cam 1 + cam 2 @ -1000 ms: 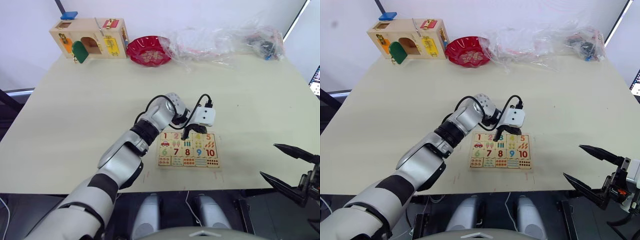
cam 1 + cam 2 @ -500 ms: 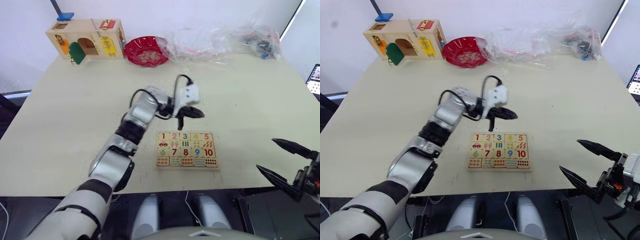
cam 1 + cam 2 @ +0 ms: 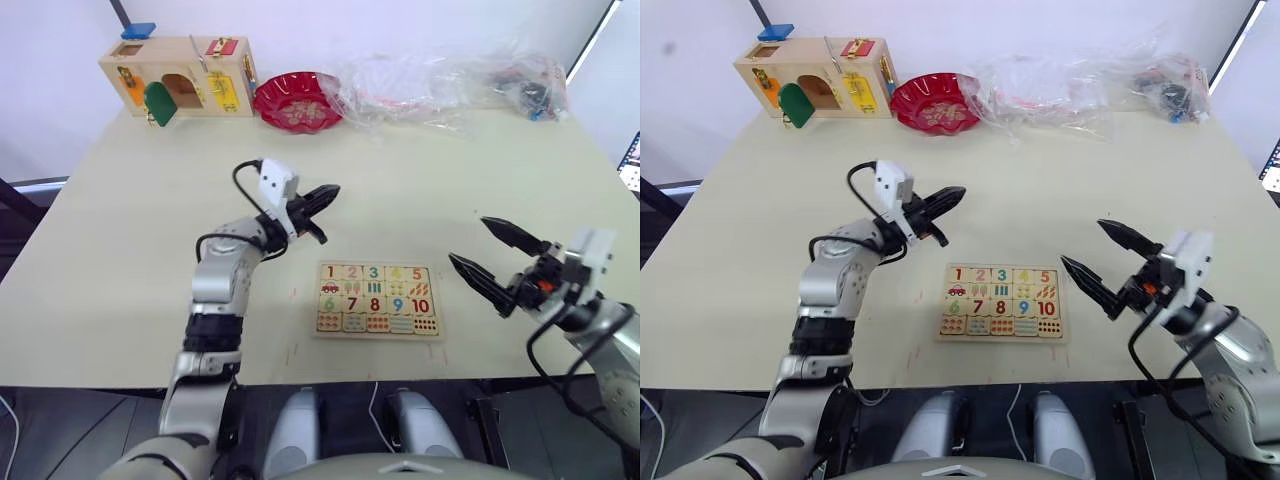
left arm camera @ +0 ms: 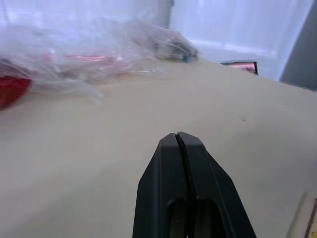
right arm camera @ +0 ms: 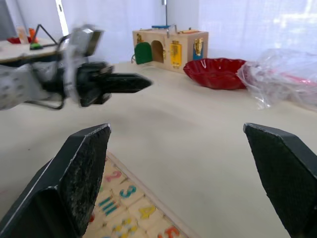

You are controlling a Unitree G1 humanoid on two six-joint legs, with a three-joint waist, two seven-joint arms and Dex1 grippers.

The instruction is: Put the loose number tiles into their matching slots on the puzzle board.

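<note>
The puzzle board (image 3: 377, 299) lies near the desk's front edge, number tiles (image 3: 373, 272) 1 to 5 filling its top row. The left gripper (image 3: 318, 197), closed and empty, hovers behind it; the right gripper (image 3: 484, 255) gapes empty. Only checking each tile sits flush seems left.

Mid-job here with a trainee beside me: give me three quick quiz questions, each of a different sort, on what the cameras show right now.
1. True or false: the left pincer is shut and holds nothing.
2. Which pincer is open? A) left B) right
3. Fill in: the top row of the puzzle board shows tiles 1 to ___.

Key: 1 true; 2 B; 3 five, all seated.
</note>
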